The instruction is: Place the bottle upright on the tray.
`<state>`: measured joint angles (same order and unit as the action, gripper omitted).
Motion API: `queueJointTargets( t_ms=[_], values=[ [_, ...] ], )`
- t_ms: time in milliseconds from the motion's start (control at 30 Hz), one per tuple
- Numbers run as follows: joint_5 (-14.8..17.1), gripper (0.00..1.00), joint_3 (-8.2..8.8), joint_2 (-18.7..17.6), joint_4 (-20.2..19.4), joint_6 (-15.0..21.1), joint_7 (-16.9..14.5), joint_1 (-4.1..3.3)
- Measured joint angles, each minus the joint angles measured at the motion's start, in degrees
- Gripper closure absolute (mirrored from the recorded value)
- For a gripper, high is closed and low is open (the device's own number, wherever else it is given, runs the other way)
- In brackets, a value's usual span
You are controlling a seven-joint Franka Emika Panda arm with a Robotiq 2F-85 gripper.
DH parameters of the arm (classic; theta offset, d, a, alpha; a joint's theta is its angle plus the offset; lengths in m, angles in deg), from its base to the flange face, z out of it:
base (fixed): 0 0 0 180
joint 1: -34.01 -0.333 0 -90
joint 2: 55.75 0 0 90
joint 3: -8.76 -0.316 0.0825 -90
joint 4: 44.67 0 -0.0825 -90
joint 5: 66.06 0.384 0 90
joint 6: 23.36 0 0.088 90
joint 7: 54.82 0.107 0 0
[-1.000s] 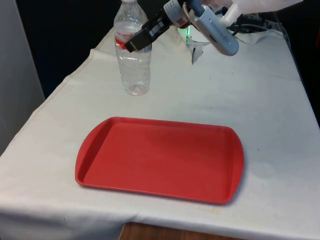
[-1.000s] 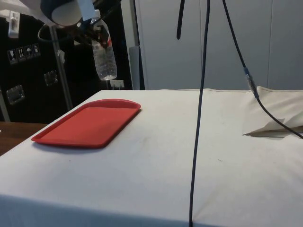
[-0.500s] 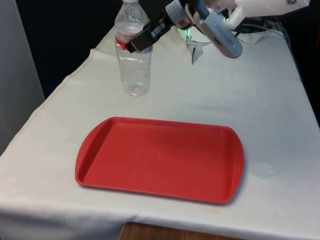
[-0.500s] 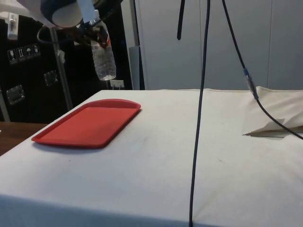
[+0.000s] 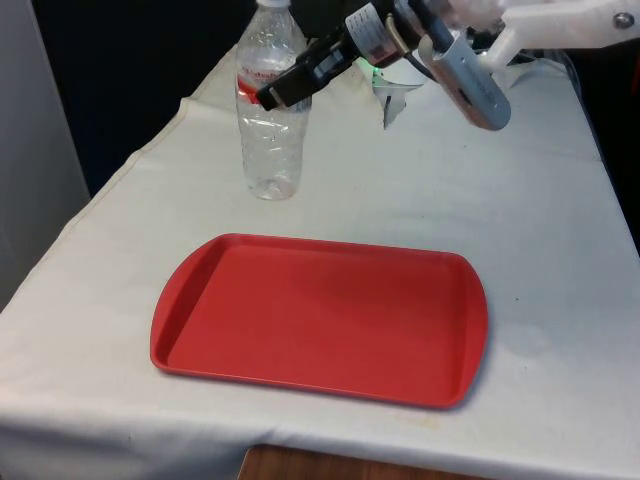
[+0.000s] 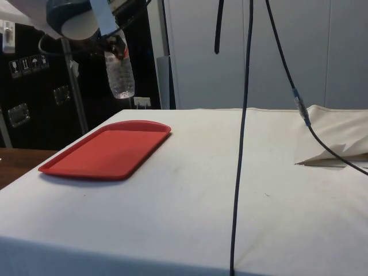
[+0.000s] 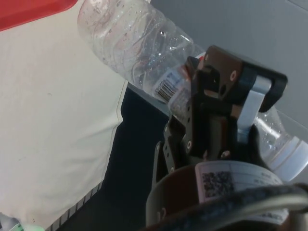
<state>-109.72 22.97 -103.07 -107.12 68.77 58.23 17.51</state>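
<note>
White cloth below; jaws clenched on bottle (image 5: pixel 270 110) label, held upright above table, beyond tray (image 5: pixel 200 340).

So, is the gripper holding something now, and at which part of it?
Yes. The gripper holds the clear plastic bottle at its upper body, on the red label band, below the cap. The bottle hangs upright, off the table.

the water bottle (image 5: pixel 268 110) is clear ribbed plastic with a glossy paper label. the red tray (image 5: pixel 320 318) looks smooth, slightly shiny plastic. the white tablecloth (image 5: pixel 520 200) is matt cloth, faintly creased.
</note>
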Motion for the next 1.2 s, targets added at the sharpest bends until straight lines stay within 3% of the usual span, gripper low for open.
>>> queueJointTargets(
  t_ms=[300,667,1200],
  values=[
    [-0.74,0.66,-0.40,-0.11,-0.06,-0.23,0.57,-0.11],
    [-5.84,0.66,-3.32,-0.17,-0.17,-3.44,4.53,-0.34],
    [-6.42,0.66,-3.67,-0.23,-0.57,-3.61,4.76,-0.34]
  ],
)
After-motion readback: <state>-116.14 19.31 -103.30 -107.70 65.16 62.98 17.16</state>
